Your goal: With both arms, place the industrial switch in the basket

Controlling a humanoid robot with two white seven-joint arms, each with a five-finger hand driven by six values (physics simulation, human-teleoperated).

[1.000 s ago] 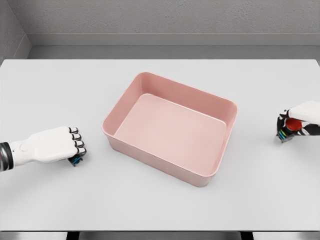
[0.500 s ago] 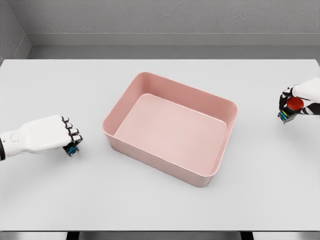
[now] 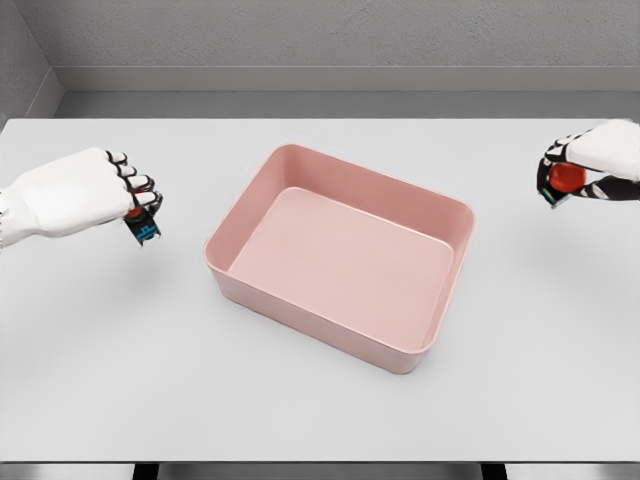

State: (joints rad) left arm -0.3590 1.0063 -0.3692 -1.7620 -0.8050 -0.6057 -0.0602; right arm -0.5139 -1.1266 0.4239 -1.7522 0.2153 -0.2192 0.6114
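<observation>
Both switches lifted off the worktop (image 3: 320, 420) since a second ago — left robot hand (image 3: 75, 190) clenched on one switch (image 3: 143, 228), right robot hand (image 3: 590, 160) on a red-buttoned switch (image 3: 565, 178); basket (image 3: 340, 255) empty — carry-over is next.

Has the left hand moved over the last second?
Yes. The left hand rose and went farther up the table, from beside the pink basket's near-left corner to level with its far corner.

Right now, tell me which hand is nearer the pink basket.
Left. The left hand, shut on a switch, hangs just off the basket's left rim. The right hand, shut on a red-buttoned switch, hangs farther off beyond the right rim.
</observation>
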